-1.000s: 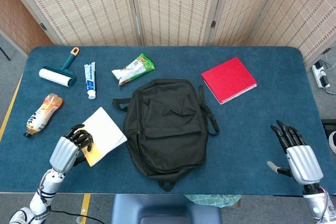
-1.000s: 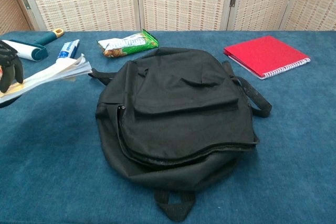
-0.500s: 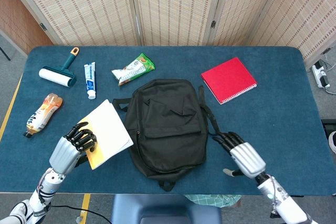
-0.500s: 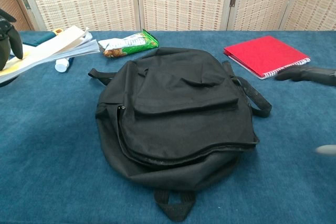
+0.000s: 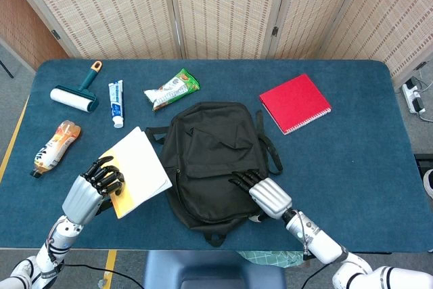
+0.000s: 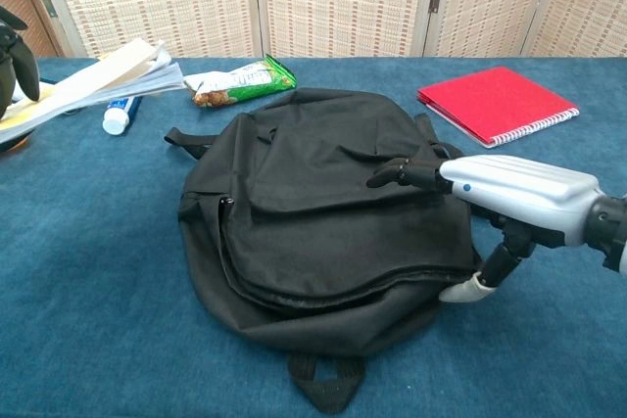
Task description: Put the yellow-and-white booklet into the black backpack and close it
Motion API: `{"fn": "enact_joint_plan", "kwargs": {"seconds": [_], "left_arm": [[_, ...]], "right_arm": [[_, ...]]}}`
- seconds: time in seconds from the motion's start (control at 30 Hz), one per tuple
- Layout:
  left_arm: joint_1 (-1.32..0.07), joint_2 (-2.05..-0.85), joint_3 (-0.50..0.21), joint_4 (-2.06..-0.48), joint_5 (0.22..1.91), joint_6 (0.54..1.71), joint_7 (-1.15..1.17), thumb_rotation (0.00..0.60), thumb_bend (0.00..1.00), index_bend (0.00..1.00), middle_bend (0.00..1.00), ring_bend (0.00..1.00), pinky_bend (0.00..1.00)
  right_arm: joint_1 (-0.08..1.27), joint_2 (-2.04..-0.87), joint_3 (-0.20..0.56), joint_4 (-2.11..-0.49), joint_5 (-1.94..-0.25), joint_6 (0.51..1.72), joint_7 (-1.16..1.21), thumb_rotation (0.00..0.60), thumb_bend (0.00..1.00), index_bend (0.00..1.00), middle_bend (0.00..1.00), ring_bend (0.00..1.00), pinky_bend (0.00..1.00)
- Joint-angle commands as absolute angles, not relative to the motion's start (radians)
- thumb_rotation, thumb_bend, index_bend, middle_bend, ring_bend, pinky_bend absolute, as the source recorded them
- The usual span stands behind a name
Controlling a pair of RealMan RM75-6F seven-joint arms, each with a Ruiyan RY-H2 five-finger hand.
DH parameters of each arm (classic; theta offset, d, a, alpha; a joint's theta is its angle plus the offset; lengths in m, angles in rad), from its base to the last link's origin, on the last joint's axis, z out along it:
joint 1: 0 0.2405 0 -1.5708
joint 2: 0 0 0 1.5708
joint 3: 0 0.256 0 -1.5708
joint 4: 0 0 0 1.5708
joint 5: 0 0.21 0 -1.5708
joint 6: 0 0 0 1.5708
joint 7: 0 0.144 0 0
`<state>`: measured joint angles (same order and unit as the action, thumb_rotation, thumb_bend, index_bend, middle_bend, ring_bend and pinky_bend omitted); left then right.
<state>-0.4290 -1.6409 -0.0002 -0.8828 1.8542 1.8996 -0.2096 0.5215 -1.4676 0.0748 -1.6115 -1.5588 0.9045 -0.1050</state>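
Chest view hides bottle (image 5: 54,145); left robot hand (image 5: 95,188) holds booklet (image 5: 135,170), right robot hand (image 5: 265,193) spread on backpack (image 5: 216,160).

1. Black backpack (image 5: 215,160): matt woven cloth, softly creased, with flat webbing straps.
2. Bench (image 5: 352,160): covered in dull blue, short-napped, felt-like cloth.
3. Yellow-and-white booklet (image 5: 137,170), left of the backpack: thin paper, smooth matt cover, loose page edges fanned in the chest view.
4. Left robot hand (image 5: 91,191): satin silver shell with black, rubbery-looking fingers.
5. Right robot hand (image 5: 265,193), on the backpack: the same glossy silver casing, dark fingers.
6. Red notebook (image 5: 295,103), right of the backpack: smooth card cover, wire spiral binding.
7. Snack packet (image 5: 171,89), behind the backpack: shiny crinkled foil.
8. Toothpaste tube (image 5: 116,103): glossy plastic.
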Motion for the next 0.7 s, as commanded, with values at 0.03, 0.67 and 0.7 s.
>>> {"fn": "enact_joint_plan", "kwargs": {"seconds": [0.03, 0.67, 0.7], "left_arm": [[-0.428, -1.640, 0.001, -0.885, 1.855, 1.900, -0.207, 0.600, 0.47, 0.75, 0.59, 0.46, 0.31], [-0.429, -1.642, 0.005, -0.900, 1.858, 1.891, -0.202, 0.600, 0.46, 0.74, 0.59, 0.46, 0.31], [-0.429, -1.642, 0.005, -0.900, 1.858, 1.891, -0.202, 0.600, 0.46, 0.74, 0.59, 0.46, 0.31]], "right_arm": [[0.530, -1.456, 0.081, -1.614, -1.542, 0.902, -0.114, 0.600, 0.17, 0.13, 0.08, 0.12, 0.08], [0.574, -1.373, 0.091, -1.672, -1.476, 0.909, -0.119, 0.600, 0.20, 0.13, 0.09, 0.12, 0.08], [0.576, -1.370, 0.091, -1.674, -1.474, 0.909, -0.119, 0.600, 0.20, 0.13, 0.09, 0.12, 0.08]]}}
